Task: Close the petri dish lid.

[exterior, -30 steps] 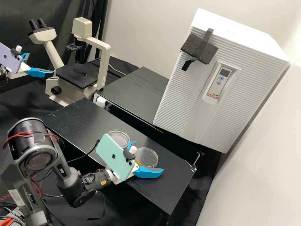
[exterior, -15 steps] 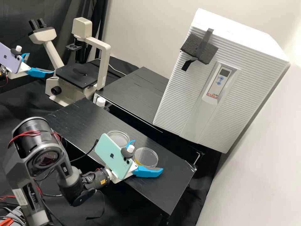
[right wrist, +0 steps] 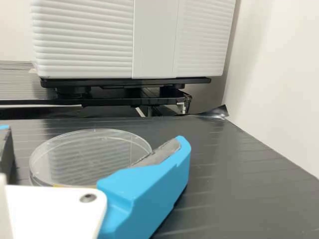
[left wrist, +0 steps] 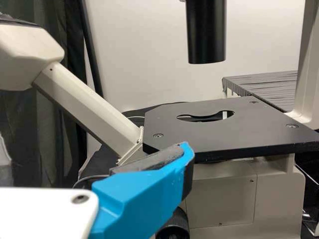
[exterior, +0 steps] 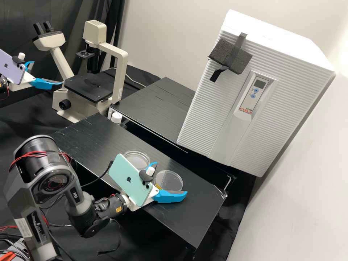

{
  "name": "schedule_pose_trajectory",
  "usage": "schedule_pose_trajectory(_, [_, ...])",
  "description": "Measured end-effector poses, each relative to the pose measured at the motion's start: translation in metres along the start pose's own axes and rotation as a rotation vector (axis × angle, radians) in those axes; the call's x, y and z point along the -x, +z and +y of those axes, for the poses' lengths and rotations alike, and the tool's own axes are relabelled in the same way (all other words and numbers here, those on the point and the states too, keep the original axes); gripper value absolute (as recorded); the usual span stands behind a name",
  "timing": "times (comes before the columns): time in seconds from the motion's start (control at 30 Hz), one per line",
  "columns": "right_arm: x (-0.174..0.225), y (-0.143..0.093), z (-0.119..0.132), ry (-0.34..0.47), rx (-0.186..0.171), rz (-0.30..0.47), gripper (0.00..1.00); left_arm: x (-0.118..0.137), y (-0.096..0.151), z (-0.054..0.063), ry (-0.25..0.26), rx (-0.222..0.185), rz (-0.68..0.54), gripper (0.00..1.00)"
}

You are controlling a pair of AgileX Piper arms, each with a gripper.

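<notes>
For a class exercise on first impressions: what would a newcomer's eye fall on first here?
Probably the big white ribbed cabinet at the high view's upper right. Next, the right gripper, its blue fingers spread near a clear dish, carrying a mint-green phone. A cream microscope stands upper left.

One black laboratory bench top, long and flat with straight edges, its dark surface finely lined and marked with pale scuffs; a glossy, crumpled dark strip at one corner, standing slightly proud. Directly on it: item one, clear round petri dish, lying flat, yellow along part of its edge. Item two, second clear round piece of petri ware, lying flat, near the first and apart from it; lid or base, cannot be told.
</notes>
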State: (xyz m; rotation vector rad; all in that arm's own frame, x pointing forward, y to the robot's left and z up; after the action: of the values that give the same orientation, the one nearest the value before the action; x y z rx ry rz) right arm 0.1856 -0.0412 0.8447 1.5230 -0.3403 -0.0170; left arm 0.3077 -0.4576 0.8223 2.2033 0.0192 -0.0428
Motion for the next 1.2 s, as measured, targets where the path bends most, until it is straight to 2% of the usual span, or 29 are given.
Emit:
schedule_pose_trajectory(1.1, [0.0013,-0.0043,0.0024,0.013,0.002,0.021,0.00,0.0000,0.0000,0.0000,0.000,0.000,0.000,1.00])
schedule_pose_trajectory(1.2, [0.0048,-0.0070,0.0047,0.022,-0.015,0.031,0.00,0.0000,0.0000,0.0000,0.000,0.000,0.000,1.00])
